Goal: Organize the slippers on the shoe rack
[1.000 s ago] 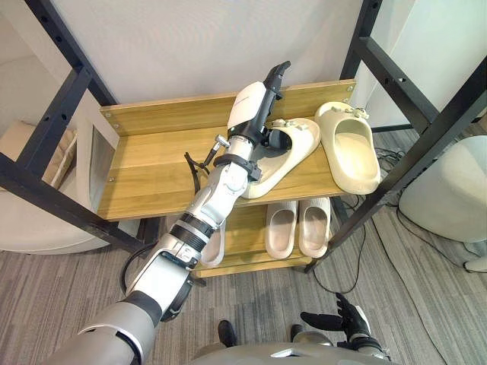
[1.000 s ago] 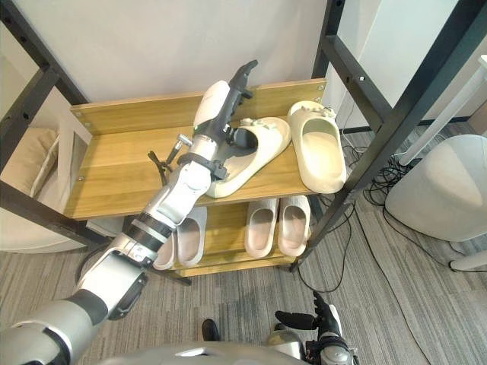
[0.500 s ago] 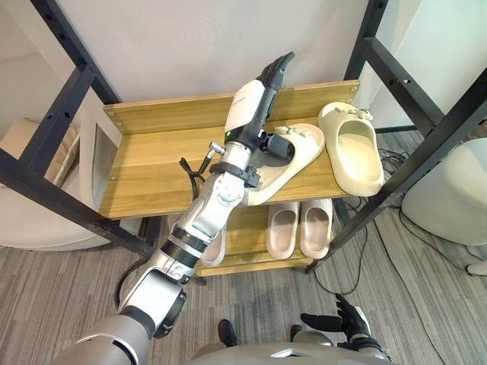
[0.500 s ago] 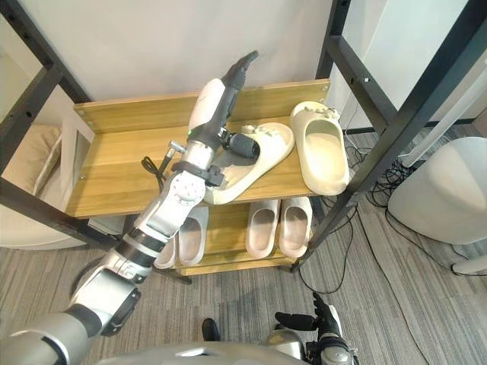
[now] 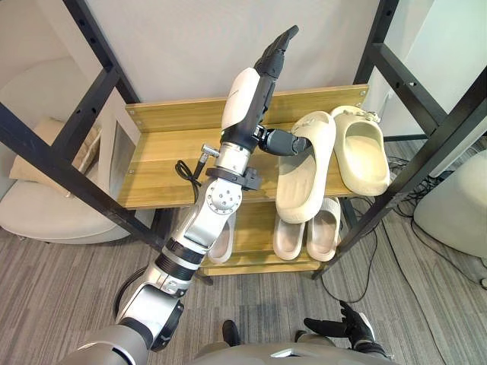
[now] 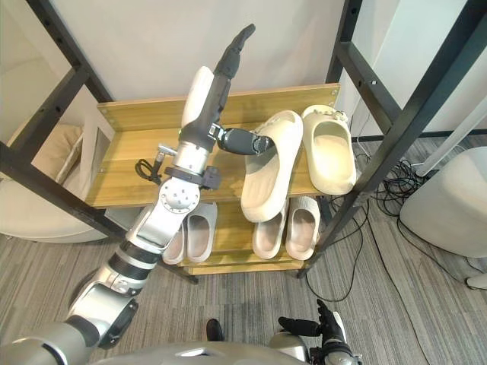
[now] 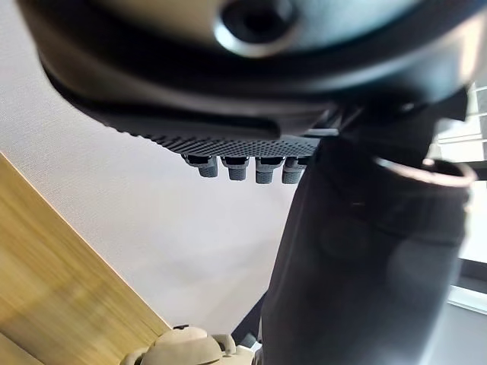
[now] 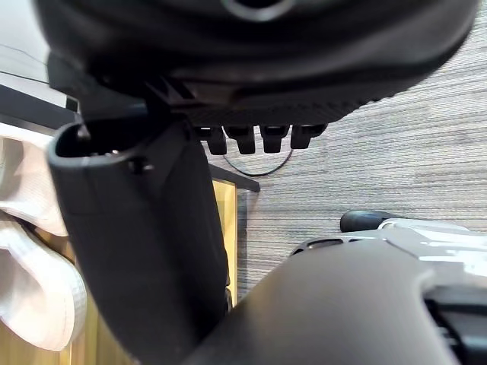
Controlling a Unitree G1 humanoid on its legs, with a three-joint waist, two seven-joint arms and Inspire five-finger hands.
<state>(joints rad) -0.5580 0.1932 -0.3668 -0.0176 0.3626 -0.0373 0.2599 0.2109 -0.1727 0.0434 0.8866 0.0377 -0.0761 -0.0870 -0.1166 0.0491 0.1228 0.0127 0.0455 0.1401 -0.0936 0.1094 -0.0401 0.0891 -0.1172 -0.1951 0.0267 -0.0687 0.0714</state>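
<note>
Grey carpet and a plain white wall frame a black-posted shoe rack [image 5: 183, 114] with two wooden shelves.

The left robot hand [image 5: 259, 80] is raised over the upper shelf [image 5: 163, 171], its fingers [image 5: 275, 52] straight and pointing up at the wall. Only its thumb [image 5: 283, 142] works, pushed sideways into the strap opening of a cream slipper [image 5: 303, 171]. That is a hook, not a closed grasp. This slipper hangs off the thumb side of the robot hand, toe towards the wall and heel out past the shelf's front edge. Whether it rests on the board I cannot tell.

Its mate [image 5: 364, 156] lies flat just beyond it, farther from the robot hand, toe to the back and nearly parallel.

I judge the job well along: the hooked slipper needs setting down square beside its mate, then the thumb must be drawn out.

Below the robot hand, the lower shelf [image 5: 251, 247] holds a pale pair [image 6: 306, 224] under the cream ones, with another pale pair [image 6: 202, 228] behind the forearm.

Near the floor, the right robot hand [image 5: 344, 328] hangs with spread fingers, holding nothing.
</note>
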